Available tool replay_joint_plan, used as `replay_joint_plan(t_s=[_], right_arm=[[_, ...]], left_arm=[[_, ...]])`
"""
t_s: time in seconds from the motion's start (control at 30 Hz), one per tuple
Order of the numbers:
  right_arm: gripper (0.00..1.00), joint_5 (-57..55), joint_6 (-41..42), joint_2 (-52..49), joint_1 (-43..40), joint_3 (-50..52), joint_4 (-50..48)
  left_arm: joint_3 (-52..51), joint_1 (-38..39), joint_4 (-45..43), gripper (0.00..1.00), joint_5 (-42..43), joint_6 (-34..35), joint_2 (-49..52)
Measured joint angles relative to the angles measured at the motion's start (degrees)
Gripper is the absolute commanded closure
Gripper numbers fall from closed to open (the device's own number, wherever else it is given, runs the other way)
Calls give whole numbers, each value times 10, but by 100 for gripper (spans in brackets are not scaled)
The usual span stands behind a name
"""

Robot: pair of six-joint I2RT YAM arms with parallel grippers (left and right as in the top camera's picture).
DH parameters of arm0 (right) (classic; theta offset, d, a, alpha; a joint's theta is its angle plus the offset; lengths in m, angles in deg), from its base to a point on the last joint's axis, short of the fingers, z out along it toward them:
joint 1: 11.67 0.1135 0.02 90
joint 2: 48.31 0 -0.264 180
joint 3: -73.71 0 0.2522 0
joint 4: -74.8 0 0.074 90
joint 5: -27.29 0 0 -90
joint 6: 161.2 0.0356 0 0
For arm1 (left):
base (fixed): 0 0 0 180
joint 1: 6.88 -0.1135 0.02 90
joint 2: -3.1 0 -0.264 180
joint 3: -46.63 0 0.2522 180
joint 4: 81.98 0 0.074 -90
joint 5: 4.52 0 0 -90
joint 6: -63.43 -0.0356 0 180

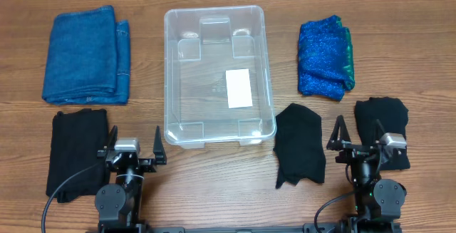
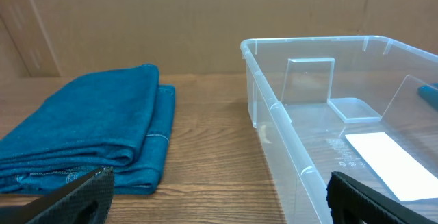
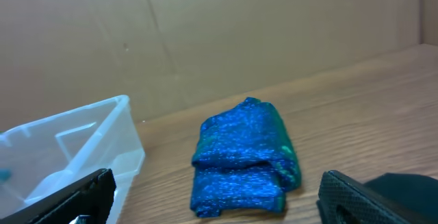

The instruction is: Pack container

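Sparkly blue cloth (image 3: 243, 159), container (image 3: 75, 152) corner, open pincer (image 3: 215, 210)

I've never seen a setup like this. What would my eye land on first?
Most likely the big clear container mid-table, empty but for a white label on its bottom. Folded cloths flank it: a blue towel at left, a glittery blue cloth at right, black cloths nearer the arms. The left gripper and right gripper sit at the near edge, both open.
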Motion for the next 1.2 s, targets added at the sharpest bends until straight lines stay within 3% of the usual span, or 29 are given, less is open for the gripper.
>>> replay_joint_plan(t_s=[0.3, 0.5, 0.7, 0.87, 1.0, 1.2], right_arm=[[0, 85, 0, 0, 0, 0, -101], [0, 104, -24, 0, 0, -9, -101], [0, 94, -56, -38, 0, -101, -102], [0, 82, -83, -175, 0, -216, -57], [0, 73, -113, -328, 0, -338, 45], [0, 68, -170, -602, -2, -604, 279]], left_arm=[[0, 0, 0, 0, 0, 0, 0], [0, 0, 0, 0, 0, 0, 0], [0, 0, 0, 0, 0, 0, 0], [0, 0, 0, 0, 0, 0, 0], [0, 0, 0, 0, 0, 0, 0], [0, 0, 0, 0, 0, 0, 0]])
